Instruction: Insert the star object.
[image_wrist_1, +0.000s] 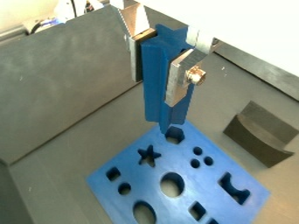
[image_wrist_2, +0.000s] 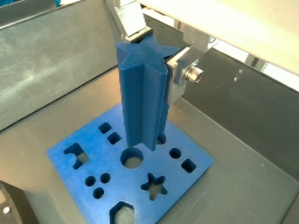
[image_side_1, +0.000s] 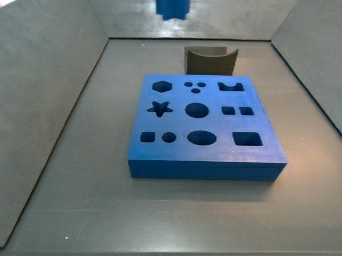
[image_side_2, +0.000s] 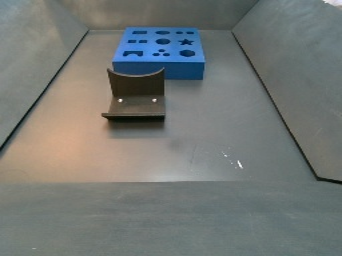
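The star object (image_wrist_1: 156, 87) is a long bright-blue ridged peg with a star-shaped end, also seen in a wrist view (image_wrist_2: 145, 96). My gripper (image_wrist_1: 160, 63) is shut on its upper part and holds it upright, silver fingers (image_wrist_2: 177, 63) on two sides. Its lower end hangs above the wide blue block (image_wrist_1: 128, 179), beside the round holes and apart from the star hole (image_wrist_1: 149, 156). In a side view only the peg's lower end (image_side_1: 173, 8) shows, high above the far side of the block (image_side_1: 207, 160). The star hole (image_side_1: 160, 109) is on that block's left side.
The dark fixture (image_side_1: 210, 58) stands just behind the block and shows nearer the camera in a side view (image_side_2: 134, 95). Grey walls (image_side_1: 67, 60) enclose the floor. The block has several other shaped holes.
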